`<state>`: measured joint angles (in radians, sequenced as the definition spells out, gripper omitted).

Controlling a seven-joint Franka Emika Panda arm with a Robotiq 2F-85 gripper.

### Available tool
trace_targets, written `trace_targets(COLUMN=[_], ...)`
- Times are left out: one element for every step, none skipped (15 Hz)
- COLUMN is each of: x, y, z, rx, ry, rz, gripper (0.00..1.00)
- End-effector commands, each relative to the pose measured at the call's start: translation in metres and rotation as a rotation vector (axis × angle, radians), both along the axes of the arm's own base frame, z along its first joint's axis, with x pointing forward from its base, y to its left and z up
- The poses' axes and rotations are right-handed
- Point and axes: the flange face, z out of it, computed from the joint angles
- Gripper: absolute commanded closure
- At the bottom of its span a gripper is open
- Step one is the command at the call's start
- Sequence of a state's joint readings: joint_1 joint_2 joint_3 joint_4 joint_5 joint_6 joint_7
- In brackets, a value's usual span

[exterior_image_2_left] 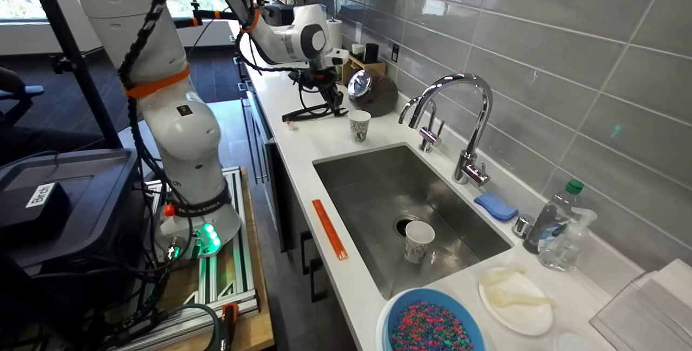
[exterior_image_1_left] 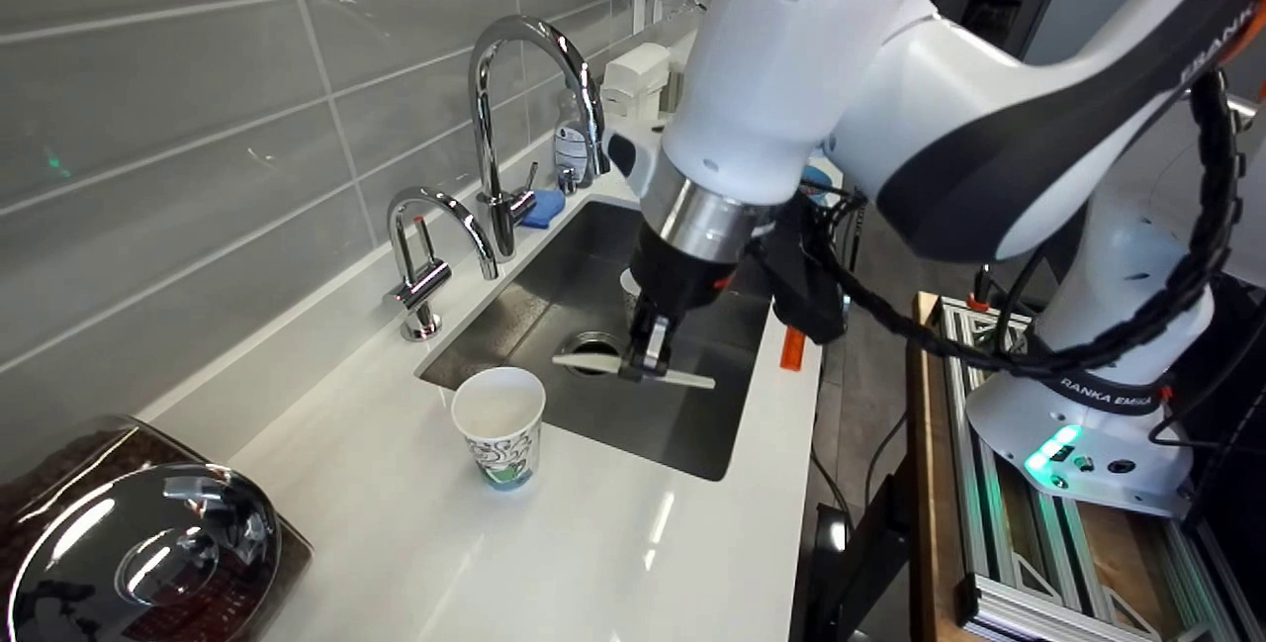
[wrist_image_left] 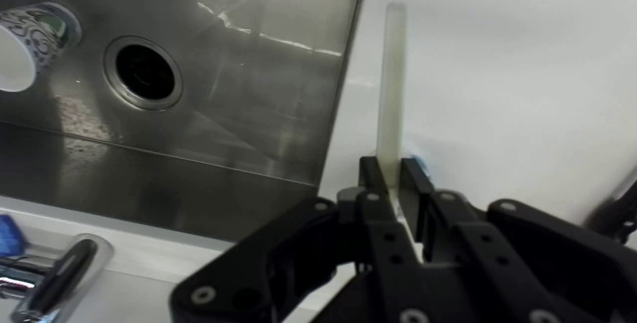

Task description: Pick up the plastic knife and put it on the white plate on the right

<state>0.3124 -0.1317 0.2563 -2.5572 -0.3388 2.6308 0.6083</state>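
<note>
The pale plastic knife (wrist_image_left: 392, 89) is gripped near its middle, with my gripper (wrist_image_left: 391, 168) shut on it; from there it points up the wrist view. An exterior view shows the knife (exterior_image_1_left: 692, 380) sticking out on both sides of the gripper (exterior_image_1_left: 647, 365), held level above everything. The wrist view places it over the counter just past the sink's edge. At the opposite end of the sink, the white plate (exterior_image_2_left: 527, 323) rests on the counter with pale utensils (exterior_image_2_left: 519, 300) on it. In an exterior view, the gripper (exterior_image_2_left: 339, 108) is far from that plate; the knife is hard to make out there.
A patterned paper cup (exterior_image_1_left: 500, 424) stands on the counter near the gripper; another cup (exterior_image_2_left: 419, 240) stands in the sink (exterior_image_2_left: 373, 189). Tall faucets (exterior_image_2_left: 484, 107) rise along the wall side. A blue dish (exterior_image_2_left: 470, 313) of beads sits beside the plate. An orange strip (exterior_image_2_left: 330, 229) lies along the front edge.
</note>
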Motion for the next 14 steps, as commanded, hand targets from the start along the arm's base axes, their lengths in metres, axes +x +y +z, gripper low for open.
trace_targets(x=[0.0, 0.001, 0.003, 0.003, 0.003, 0.001, 0.0, -0.005, -0.006, -0.009, 0.01, 0.009, 0.011, 0.013], y=[-0.063, -0.081, -0.097, -0.114, -0.127, -0.142, -0.153, -0.167, -0.179, -0.19, -0.199, -0.21, -0.224, -0.234], z=[0.02, 0.024, 0.029, 0.03, 0.034, 0.032, 0.034, 0.032, 0.032, 0.033, 0.04, 0.042, 0.044, 0.046], rx=[0.029, 0.033, 0.037, 0.035, 0.045, 0.042, 0.045, 0.049, 0.05, 0.057, 0.055, 0.06, 0.068, 0.07], ry=[-0.066, -0.077, -0.087, -0.096, -0.099, -0.098, -0.104, -0.105, -0.109, -0.11, -0.113, -0.12, -0.131, -0.138], rz=[-0.185, -0.237, -0.286, -0.335, -0.374, -0.418, -0.452, -0.492, -0.529, -0.566, -0.603, -0.636, -0.671, -0.702], gripper=[0.96, 0.96, 0.96, 0.96, 0.96, 0.96, 0.96, 0.96, 0.96, 0.96, 0.96, 0.96, 0.96, 0.96])
